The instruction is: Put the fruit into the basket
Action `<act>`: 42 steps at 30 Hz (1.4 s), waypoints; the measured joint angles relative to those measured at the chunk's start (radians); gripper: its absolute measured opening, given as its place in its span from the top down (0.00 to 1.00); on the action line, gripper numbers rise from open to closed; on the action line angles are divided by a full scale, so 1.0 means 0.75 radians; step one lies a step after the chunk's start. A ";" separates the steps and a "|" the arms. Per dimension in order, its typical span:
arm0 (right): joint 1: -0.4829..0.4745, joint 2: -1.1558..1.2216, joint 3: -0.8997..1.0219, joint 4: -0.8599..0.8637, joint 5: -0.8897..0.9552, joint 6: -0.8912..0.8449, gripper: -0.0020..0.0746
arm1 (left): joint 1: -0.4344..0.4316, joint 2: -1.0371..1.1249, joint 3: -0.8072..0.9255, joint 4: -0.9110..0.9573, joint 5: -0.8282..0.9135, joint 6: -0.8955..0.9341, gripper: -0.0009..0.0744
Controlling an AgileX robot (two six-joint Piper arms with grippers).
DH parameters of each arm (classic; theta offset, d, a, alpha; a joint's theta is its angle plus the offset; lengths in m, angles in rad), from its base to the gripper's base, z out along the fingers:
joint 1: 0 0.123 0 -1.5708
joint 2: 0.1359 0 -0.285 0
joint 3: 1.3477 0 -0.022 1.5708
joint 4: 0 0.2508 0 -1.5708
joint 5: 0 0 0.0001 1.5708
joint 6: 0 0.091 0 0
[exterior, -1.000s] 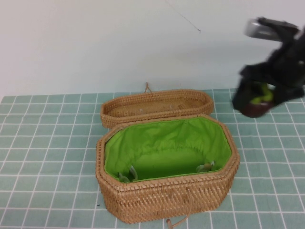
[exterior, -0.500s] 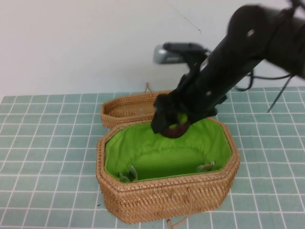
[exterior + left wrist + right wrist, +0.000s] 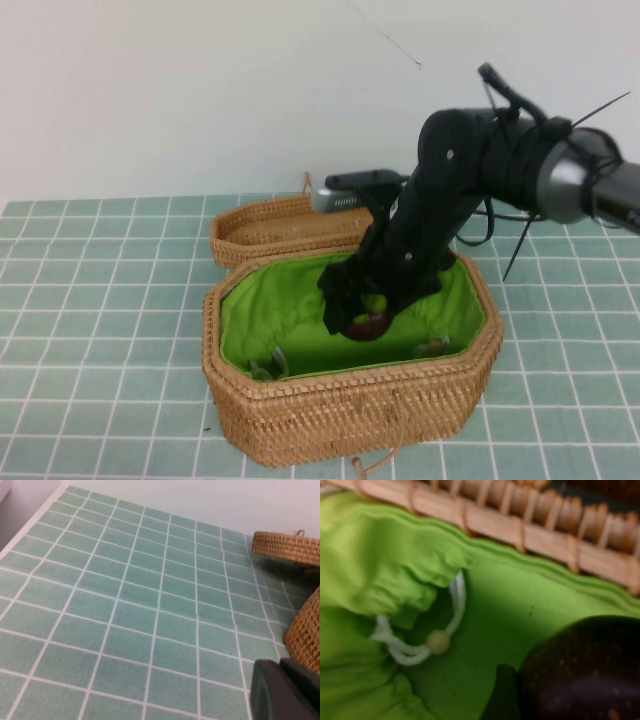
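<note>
Maroon fruit (image 3: 366, 322) sits pinched in your right gripper (image 3: 358, 312), low inside the basket (image 3: 350, 415): placing step. Next, spread the fingers. Left gripper (image 3: 285, 690) is parked left; it is closed and empty.

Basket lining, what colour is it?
Bright green lining inside the tan basket, clearest in the high view.
</note>
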 joint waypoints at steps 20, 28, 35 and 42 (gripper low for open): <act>0.000 0.023 0.000 0.012 0.064 -0.020 0.05 | 0.000 0.000 0.000 0.000 0.000 0.000 0.99; 0.000 0.021 -0.096 -0.010 0.220 -0.014 0.17 | 0.000 0.000 0.000 0.000 0.000 0.000 0.99; 0.000 -0.060 -0.362 -0.141 0.477 -0.014 0.77 | 0.000 0.000 0.000 0.000 0.000 0.000 0.99; 0.000 -0.343 -0.412 -0.334 0.476 -0.014 0.97 | 0.000 0.000 0.000 0.000 0.000 0.000 0.99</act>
